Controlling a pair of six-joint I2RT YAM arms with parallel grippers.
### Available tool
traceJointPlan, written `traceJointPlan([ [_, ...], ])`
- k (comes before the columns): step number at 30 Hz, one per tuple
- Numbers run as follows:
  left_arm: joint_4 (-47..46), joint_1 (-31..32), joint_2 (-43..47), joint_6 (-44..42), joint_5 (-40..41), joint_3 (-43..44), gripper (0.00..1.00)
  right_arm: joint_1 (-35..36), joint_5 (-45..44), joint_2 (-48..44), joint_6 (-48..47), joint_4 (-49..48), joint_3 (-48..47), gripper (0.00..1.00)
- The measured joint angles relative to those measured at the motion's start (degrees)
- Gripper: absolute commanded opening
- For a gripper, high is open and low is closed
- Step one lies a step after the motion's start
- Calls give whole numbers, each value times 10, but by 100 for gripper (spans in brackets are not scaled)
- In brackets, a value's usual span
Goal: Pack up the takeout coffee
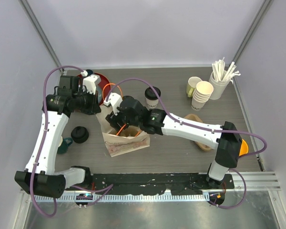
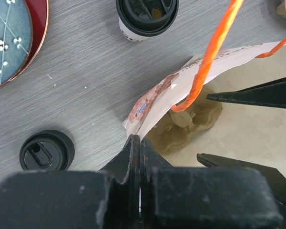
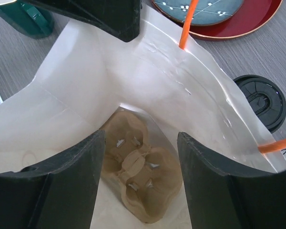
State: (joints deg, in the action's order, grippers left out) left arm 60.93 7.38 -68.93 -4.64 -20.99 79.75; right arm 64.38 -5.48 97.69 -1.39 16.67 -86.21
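Left fingers (image 2: 126, 160) clenched on the paper bag (image 2: 155, 93) at its rim; right fingers (image 3: 71, 176) released, spread in the bag's mouth above the cardboard carrier (image 3: 138, 176); lidded cup (image 1: 152, 97) stands just beyond the bag.

**Setting:** robot test cell, dressed as a café takeout counter. What you can go by:
- Plain pale walls (image 1: 148, 28) on three sides, with bare metal frame posts (image 1: 38, 26) at the corners.
- Left arm (image 1: 47, 133) and right arm (image 1: 190, 129) fixed to a black mounting plate (image 1: 148, 180) at the near edge of your grey wood-grain bench (image 1: 181, 152). Purple cables (image 1: 44, 95) loop loose along them.
- Café props: stack of paper cups (image 1: 202, 95), white holder of straws or stirrers (image 1: 221, 78), lidded takeout cup (image 1: 152, 97), paper bag (image 1: 126, 138) with orange handles, red-rimmed plate (image 1: 104, 78).
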Motion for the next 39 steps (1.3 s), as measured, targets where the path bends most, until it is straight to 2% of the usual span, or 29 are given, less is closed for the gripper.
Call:
traceJointPlan([
  [4, 0, 0, 0, -3, 0, 0, 0, 0, 0, -3, 3, -26, 18, 73],
  [12, 2, 0, 0, -3, 3, 0, 0, -2, 0, -48, 21, -74, 50, 77],
  [16, 2, 0, 1, -4, 5, 0, 0, -9, 0, -77, 43, -94, 51, 87],
  [31, 19, 1, 1, -7, 13, 13, 0, -55, 28, -100, 134, -109, 51, 88],
  [39, 44, 1, 1, -12, 45, 31, 0, -61, 92, -138, 146, -86, 13, 89],
])
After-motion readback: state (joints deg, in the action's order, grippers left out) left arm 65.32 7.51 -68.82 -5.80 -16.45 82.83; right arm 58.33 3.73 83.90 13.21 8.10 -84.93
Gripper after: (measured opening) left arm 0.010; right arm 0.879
